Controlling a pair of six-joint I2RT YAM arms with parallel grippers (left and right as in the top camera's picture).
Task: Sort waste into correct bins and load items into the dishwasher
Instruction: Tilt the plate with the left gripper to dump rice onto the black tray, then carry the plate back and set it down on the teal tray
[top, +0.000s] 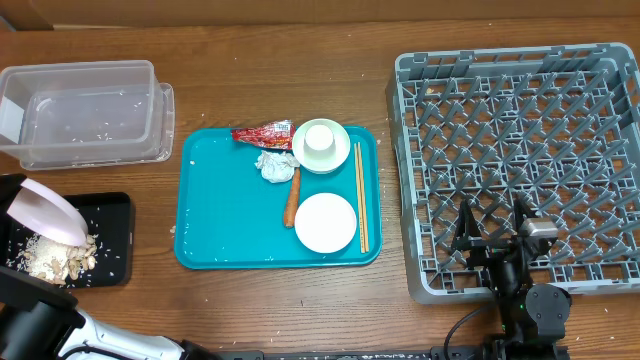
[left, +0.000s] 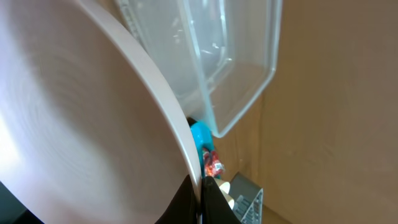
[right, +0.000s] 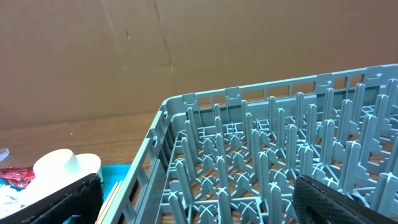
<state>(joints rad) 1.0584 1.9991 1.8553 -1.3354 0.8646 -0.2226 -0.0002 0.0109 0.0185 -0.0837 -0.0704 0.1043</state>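
Plate (top: 48, 212) large, white, smooth, round; rim clamped in my left gripper (left: 200, 198), tilted steeply. Under it, flat black tray (top: 115, 215) with crumbly white and beige scraps (top: 55, 258). Beyond plate, clear plastic tub (top: 85, 110), few grains inside. My right gripper (top: 493, 225) spread wide, holding nothing, over middle of near edge of grey lattice rack (top: 520, 80), pegs upright. Left of that gripper, teal tray (top: 215, 200): small plate (top: 326, 222), cup (top: 320, 138) in bowl (top: 340, 155), thin wooden chopsticks (top: 361, 195), orange stick (top: 292, 198), crumpled tissue (top: 274, 165), red foil wrapper (top: 262, 133).
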